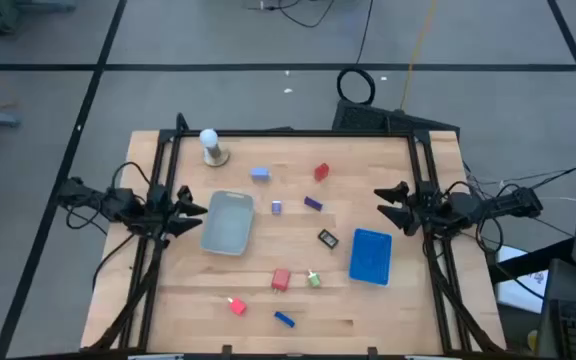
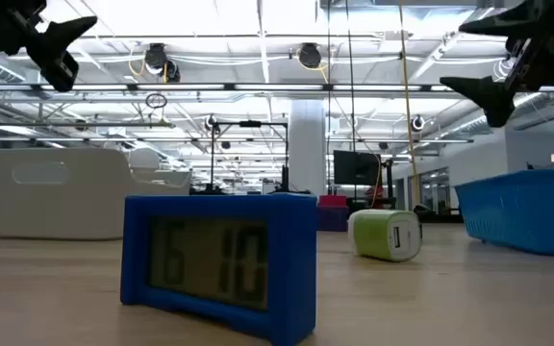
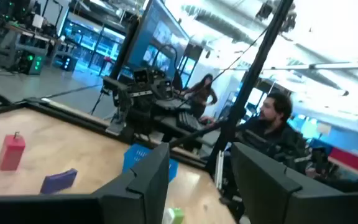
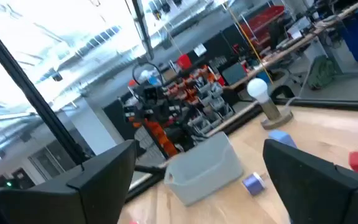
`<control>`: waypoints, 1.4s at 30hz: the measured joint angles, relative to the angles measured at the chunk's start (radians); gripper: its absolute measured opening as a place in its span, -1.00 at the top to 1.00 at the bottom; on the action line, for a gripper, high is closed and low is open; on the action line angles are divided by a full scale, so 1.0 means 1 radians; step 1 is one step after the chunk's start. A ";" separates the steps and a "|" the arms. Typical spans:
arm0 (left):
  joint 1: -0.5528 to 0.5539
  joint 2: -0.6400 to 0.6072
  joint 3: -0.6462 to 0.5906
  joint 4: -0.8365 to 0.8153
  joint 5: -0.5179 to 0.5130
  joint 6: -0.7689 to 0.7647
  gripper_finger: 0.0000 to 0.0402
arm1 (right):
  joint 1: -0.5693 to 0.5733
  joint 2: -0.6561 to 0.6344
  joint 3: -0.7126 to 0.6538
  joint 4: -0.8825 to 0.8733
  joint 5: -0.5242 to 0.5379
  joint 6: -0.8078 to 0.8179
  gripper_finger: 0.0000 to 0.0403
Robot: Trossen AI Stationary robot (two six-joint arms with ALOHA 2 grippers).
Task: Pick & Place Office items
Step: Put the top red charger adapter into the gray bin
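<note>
Nothing is in hand yet; both arms wait at the table's side edges with every item loose on the wood (image 1: 388, 300), so the step in hand is judged to be the first reach.

Nearest the front edge lie a blue item (image 1: 284, 319) and a red one with a pale tip (image 1: 236, 306); just behind them a red block (image 1: 281, 279) and a green piece (image 1: 314, 279) sit close together but apart. In the low view the blue item fills the foreground as a small clock face.

Mid-table, the grey tray (image 1: 227, 221) stands near the left edge and the blue tray (image 1: 371, 256) near the right; a black item (image 1: 328, 238) lies between them, nearer the blue tray.

Farther back are a lavender cube (image 1: 276, 207) and a purple bar (image 1: 313, 203); beyond these a blue block (image 1: 260, 174) and a red block (image 1: 321, 172). A white ball on a brass base (image 1: 211, 146) stands at the far left corner; it is no part of the job.

The left gripper (image 1: 194, 211) is raised at the left edge beside the grey tray, fingers spread and empty; the right gripper (image 1: 386, 201) is raised at the right edge, likewise spread and empty.

Recommendation: take the items nearest each arm first; descend straight down, jaws wide, square to the item's short side; separate the red block and green piece by approaching from their outer sides; keep well away from the ball.
</note>
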 joint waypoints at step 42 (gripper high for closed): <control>0.518 0.452 0.223 0.104 0.464 -0.131 0.13 | -0.487 0.986 1.086 -0.748 -0.466 -0.332 -0.71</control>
